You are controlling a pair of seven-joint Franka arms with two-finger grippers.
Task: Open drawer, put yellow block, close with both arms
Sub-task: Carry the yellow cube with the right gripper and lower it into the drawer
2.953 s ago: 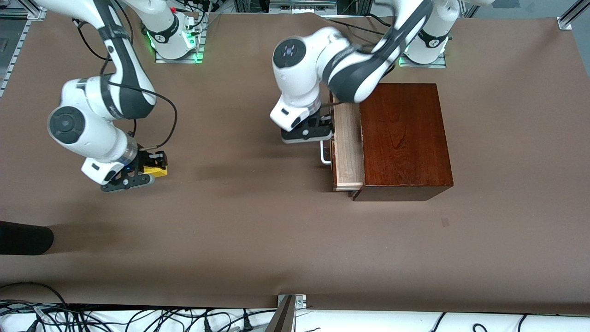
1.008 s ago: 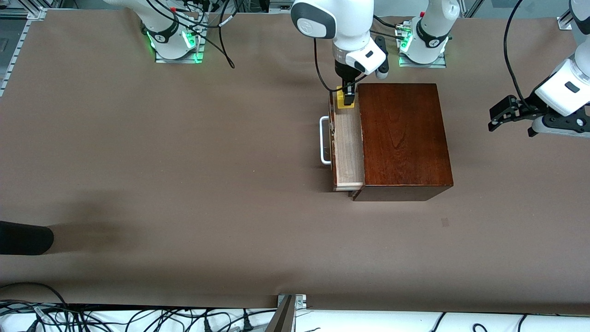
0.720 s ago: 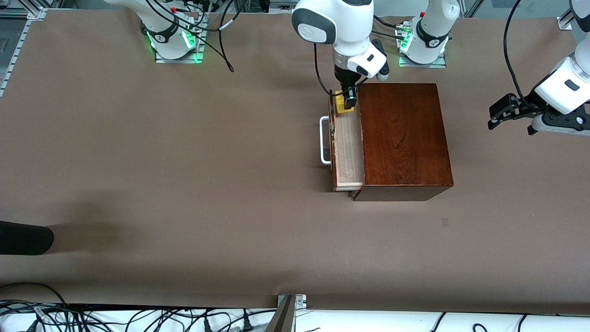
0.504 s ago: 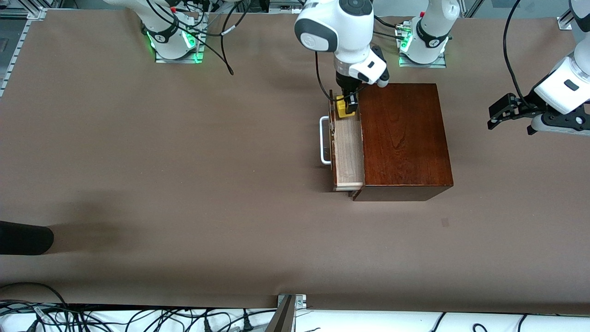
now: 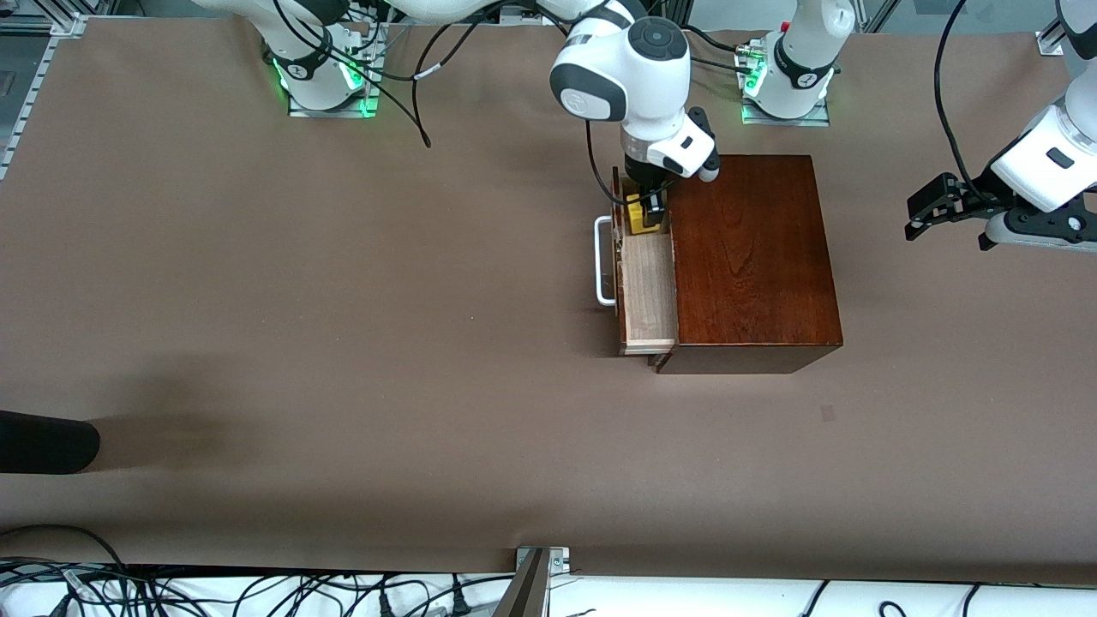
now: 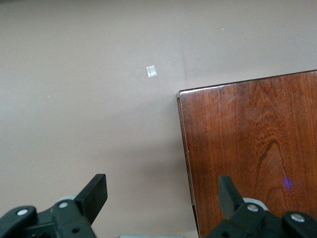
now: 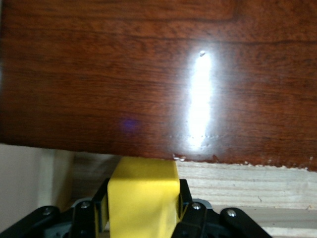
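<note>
The box (image 5: 750, 257) is dark reddish wood with a glossy lacquer: its top shows clear grain and throws back a bright streak of light in the right wrist view. The drawer (image 5: 647, 287) is pale, unvarnished wood with a matt, slightly rough edge, and its handle (image 5: 604, 261) is smooth and white. The yellow block (image 7: 143, 203) looks smooth and matt. The bench (image 5: 343, 343) is covered in a matt brown sheet. The arms' shells are glossy white plastic.
</note>
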